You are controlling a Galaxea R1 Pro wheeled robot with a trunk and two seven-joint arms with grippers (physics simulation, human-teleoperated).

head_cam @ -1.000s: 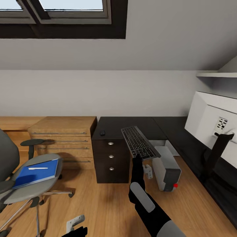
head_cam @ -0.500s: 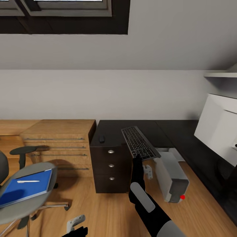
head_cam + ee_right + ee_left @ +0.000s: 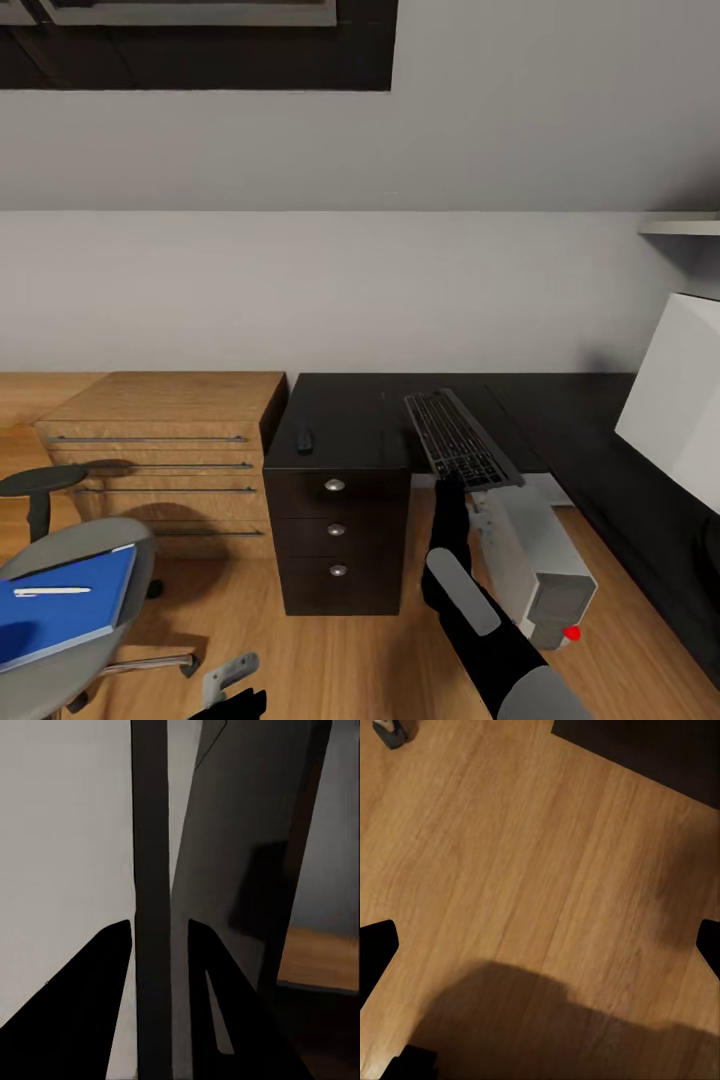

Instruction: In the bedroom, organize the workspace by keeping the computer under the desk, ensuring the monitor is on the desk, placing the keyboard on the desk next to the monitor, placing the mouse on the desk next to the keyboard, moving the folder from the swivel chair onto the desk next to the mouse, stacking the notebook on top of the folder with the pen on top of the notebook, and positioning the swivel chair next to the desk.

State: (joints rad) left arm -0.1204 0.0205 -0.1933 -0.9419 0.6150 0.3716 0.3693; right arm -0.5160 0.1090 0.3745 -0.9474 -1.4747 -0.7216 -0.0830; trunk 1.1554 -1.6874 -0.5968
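Note:
My right gripper [image 3: 452, 487] is shut on the near end of the silver-grey keyboard [image 3: 460, 440], holding it tilted above the front edge of the black desk [image 3: 350, 405]. In the right wrist view the keyboard [image 3: 152, 892] runs edge-on between the fingers [image 3: 105, 982]. The small dark mouse [image 3: 305, 439] lies on the desk above the drawers. The grey computer [image 3: 540, 560] stands on the floor under the desk. The white-backed monitor [image 3: 680, 400] is at the right edge. The blue folder [image 3: 60, 620] with a white pen [image 3: 50, 592] rests on the swivel chair [image 3: 110, 555]. My left gripper [image 3: 540, 945] hangs open over the floor. The notebook is out of view.
A black drawer unit [image 3: 337, 540] with silver knobs stands under the desk's left end. Light-wood units [image 3: 160, 440] line the wall to its left. A sloped grey wall rises behind. Wood floor [image 3: 330, 660] lies between the chair and the drawers.
The camera has moved closer to the desk, pushing the chair left and the monitor right in view. My right gripper has carried the keyboard to the right and nearer the desk top.

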